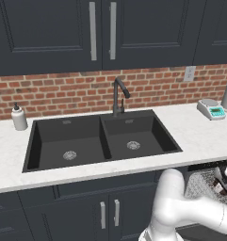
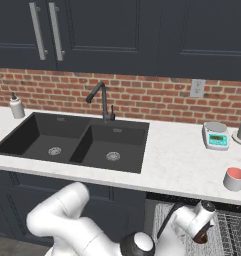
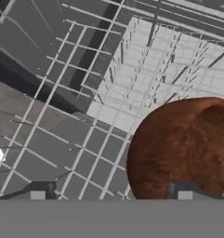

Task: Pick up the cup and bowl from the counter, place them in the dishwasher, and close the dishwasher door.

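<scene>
A brown bowl (image 3: 183, 148) lies on the grey wire rack (image 3: 146, 69) of the dishwasher (image 2: 237, 225), low at the right below the counter (image 2: 182, 165). My gripper (image 3: 111, 195) hangs just over it, open, the fingertips wide apart. One fingertip (image 3: 184, 195) stands over the bowl and the other (image 3: 37, 195) is well clear of it. In the right base view the gripper (image 2: 202, 234) points down at the bowl (image 2: 201, 239). The cup (image 2: 235, 179), grey with a pink inside, stands upright on the counter at the far right. My arm hides the dishwasher door.
A black double sink (image 1: 101, 141) with a dark tap (image 1: 118, 96) is cut into the counter. A soap bottle (image 1: 19, 117) stands at its left, and a small scale (image 2: 215, 135) sits at the back right. Dark cabinets (image 1: 110, 212) run below.
</scene>
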